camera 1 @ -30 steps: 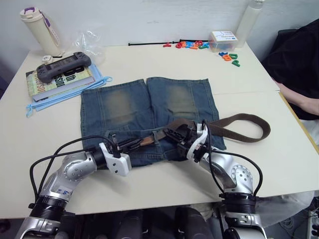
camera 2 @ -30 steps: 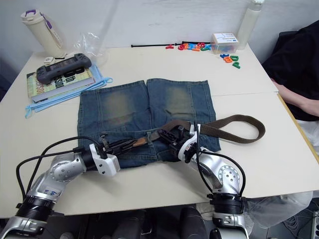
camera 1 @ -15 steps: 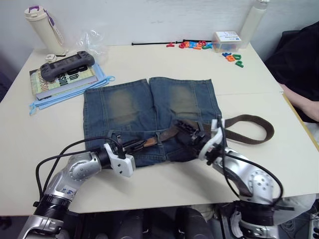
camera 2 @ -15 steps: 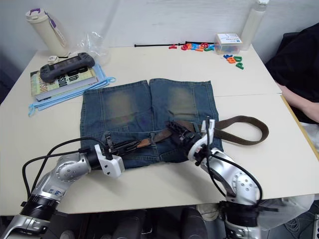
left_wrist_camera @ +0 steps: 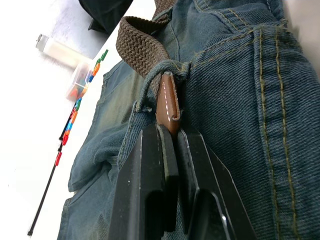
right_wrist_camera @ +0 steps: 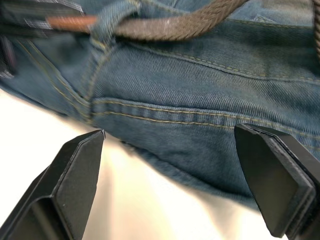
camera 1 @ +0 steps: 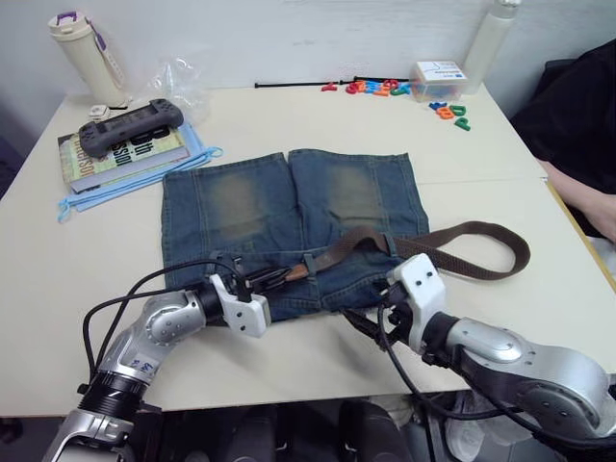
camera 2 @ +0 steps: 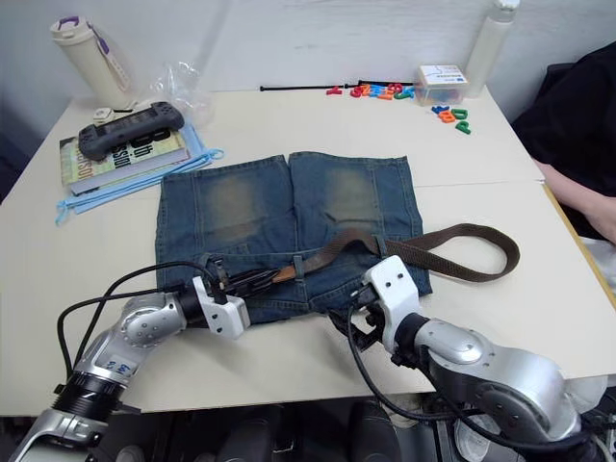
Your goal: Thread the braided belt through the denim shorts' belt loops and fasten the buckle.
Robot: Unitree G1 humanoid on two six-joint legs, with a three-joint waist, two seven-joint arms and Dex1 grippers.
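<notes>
Working at a cream table (camera 1: 289, 120), the largest thing in front of me. The denim shorts (camera 1: 260, 207) lie flat near its middle, waistband toward me, legs pointing away. The braided belt (camera 1: 472, 252) runs from the waistband out past the shorts' right edge, where it bends into a loop on the bare table. Its reddish-brown leather tip (left_wrist_camera: 167, 102) has come through 1 of the belt loops (left_wrist_camera: 145, 92) on the waistband; the woven strap bunches just behind that loop.

My left gripper (left_wrist_camera: 172, 136) is clenched on the leather tip, the 2 black fingers (left_wrist_camera: 150, 165) pressed together with the tip pinched between them, held above the denim. My right gripper (right_wrist_camera: 175, 170) hangs released at the waistband's near edge, its 2 fingers (right_wrist_camera: 75, 165) spread wide, touching neither belt nor shorts.

Well apart, at the far left: a book (camera 1: 115, 154) with a dark game controller (camera 1: 130, 123) on top, and a pale bottle (camera 1: 82, 53). Coloured toy letters (camera 1: 390, 89) sit along the far edge.
</notes>
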